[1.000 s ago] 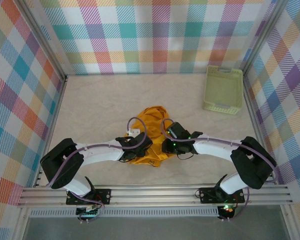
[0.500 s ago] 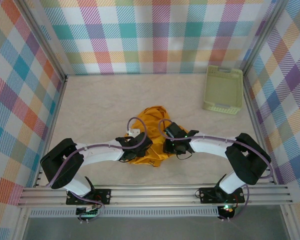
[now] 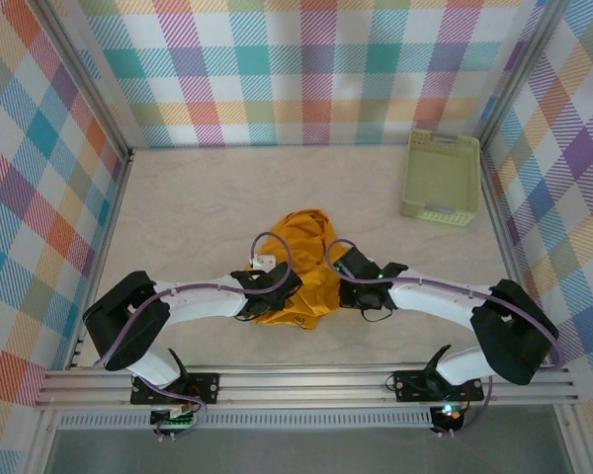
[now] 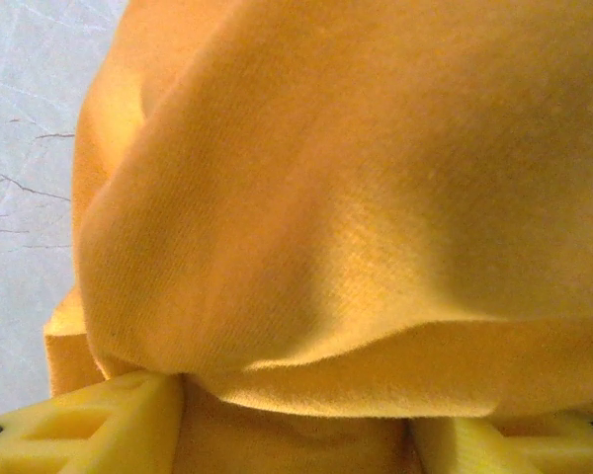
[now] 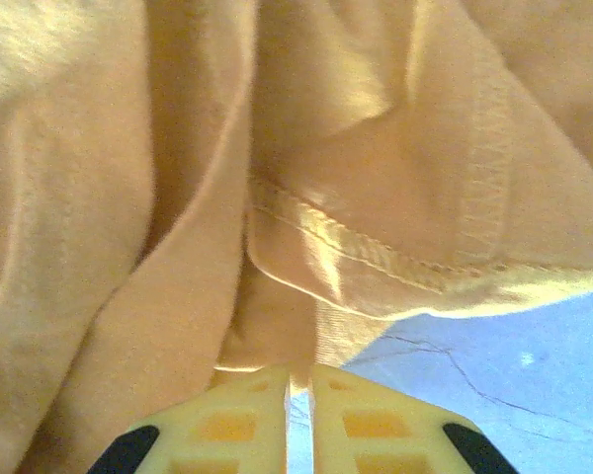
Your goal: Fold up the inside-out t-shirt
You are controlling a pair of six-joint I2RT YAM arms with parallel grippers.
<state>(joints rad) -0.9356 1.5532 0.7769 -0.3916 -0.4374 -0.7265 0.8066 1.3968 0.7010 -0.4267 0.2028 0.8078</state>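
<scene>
Mostly I see a wadded t-shirt (image 3: 311, 247), lower centre, arms (image 3: 208, 296) covering its sides.
My left gripper (image 4: 296, 410) stands apart, soft knit bulging between; right gripper (image 5: 298, 380) nearly together beside a stitched hem (image 5: 376, 257), grip unclear.

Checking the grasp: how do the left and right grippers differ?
On the left gripper the fingers stand wide apart; on the right gripper they nearly meet. The t-shirt bulges between the left gripper's fingers; a hemmed fold meets the right gripper's tips. Both have yellow fingers.
</scene>
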